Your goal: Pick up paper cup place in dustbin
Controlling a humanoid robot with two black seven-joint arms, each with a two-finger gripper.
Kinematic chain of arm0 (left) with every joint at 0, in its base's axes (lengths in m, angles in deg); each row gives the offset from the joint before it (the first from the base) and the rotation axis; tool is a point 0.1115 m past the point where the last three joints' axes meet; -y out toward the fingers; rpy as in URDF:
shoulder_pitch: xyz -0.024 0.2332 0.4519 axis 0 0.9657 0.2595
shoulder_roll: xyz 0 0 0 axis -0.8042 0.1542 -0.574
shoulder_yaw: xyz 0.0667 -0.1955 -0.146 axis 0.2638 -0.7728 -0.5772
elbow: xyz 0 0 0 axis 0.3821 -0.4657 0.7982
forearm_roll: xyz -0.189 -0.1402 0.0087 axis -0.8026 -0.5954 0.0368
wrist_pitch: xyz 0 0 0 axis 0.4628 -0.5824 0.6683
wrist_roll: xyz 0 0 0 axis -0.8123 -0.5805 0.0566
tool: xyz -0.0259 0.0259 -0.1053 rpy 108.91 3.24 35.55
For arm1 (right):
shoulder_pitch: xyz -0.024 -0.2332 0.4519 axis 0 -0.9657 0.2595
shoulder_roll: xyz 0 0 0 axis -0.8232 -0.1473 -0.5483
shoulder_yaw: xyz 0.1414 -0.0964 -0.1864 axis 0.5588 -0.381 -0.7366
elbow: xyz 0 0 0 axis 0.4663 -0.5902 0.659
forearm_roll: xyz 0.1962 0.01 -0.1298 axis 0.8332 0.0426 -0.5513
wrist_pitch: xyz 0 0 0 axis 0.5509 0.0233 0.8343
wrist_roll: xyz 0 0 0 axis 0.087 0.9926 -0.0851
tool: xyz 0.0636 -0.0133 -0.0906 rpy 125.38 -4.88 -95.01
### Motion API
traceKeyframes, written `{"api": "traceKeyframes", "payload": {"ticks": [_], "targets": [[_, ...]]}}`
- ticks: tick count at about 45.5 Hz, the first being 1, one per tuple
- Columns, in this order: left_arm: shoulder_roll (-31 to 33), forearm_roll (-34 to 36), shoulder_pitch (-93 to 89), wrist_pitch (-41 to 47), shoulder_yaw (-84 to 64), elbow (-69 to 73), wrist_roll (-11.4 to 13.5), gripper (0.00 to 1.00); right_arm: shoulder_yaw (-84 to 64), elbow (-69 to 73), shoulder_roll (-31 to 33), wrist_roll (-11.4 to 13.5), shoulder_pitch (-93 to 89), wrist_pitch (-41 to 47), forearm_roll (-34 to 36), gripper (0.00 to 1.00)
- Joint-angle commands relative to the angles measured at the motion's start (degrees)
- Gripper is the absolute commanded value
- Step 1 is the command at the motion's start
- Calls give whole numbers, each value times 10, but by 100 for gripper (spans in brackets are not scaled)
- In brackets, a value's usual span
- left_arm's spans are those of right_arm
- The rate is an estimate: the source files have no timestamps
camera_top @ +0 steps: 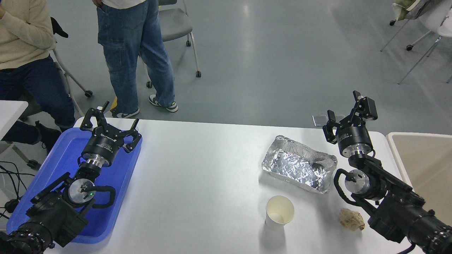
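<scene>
Right gripper [348,114] of mine hovers spread wide past the crinkled silver foil tray [299,164], beige plastic dustbin [397,150] at my right, while the small white paper cup [279,212] stands upright near a crumpled tan paper ball [351,219].

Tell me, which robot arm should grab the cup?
Probably the right. The right gripper is open and empty, on the cup's side, next to the dustbin. The left gripper hangs over the blue tray, far across the table.
</scene>
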Motion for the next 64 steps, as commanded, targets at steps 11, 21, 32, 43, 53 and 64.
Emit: {"api": "traceKeyframes", "payload": {"ticks": [11,21,32,43,53,64], "targets": [[0,0,0,0,0,0,0,100,-1,0,1,0,1,0,0,100],[0,0,0,0,0,0,0,100,0,1,6,0,1,0,0,100],[0,0,0,0,0,0,0,100,0,2,11,0,1,0,0,100],[0,0,0,0,0,0,0,100,0,1,11,0,2,-1,1,100],[0,-1,-1,-1,0,0,0,100,1,0,17,0,10,-2,1,100],[0,-1,-1,-1,0,0,0,100,-1,-1,22,0,9,-2,1,100]]}}
